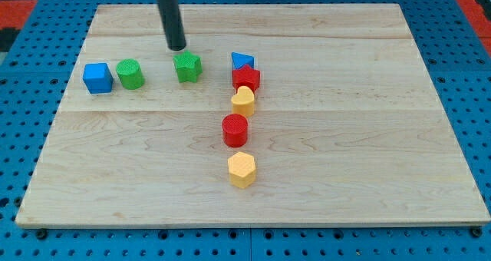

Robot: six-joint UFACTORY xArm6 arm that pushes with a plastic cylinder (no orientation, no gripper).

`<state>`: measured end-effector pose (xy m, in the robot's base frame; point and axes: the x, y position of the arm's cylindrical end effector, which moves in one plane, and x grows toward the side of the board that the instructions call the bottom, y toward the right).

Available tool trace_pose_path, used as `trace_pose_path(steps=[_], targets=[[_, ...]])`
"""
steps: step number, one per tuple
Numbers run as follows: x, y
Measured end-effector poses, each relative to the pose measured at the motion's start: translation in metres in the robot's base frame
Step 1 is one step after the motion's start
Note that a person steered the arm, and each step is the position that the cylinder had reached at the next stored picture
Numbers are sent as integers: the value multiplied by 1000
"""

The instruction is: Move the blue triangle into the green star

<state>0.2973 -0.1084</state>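
Observation:
The blue triangle (242, 60) sits at the top of a column of blocks, touching a red block (246, 78) just below it. The green star (188, 66) lies to the triangle's left, a gap between them. My tip (177, 47) rests on the board just above and left of the green star, close to its top edge. The rod rises from there out of the view's top.
A blue cube (97, 77) and a green cylinder (130, 74) lie left of the star. Below the red block come a yellow heart (243, 100), a red cylinder (235, 130) and a yellow hexagon (242, 169). The wooden board (368, 138) lies on a blue pegboard.

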Motion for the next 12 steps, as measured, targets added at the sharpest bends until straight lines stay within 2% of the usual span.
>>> trace_pose_path(steps=[1,2,3,4,5,6,7,9,10,11,12], targets=[[21,42],[54,34],[73,-33],[42,-19],[-10,61],[-5,175],[46,191],[17,33],[17,-2],[5,93],[48,110]])
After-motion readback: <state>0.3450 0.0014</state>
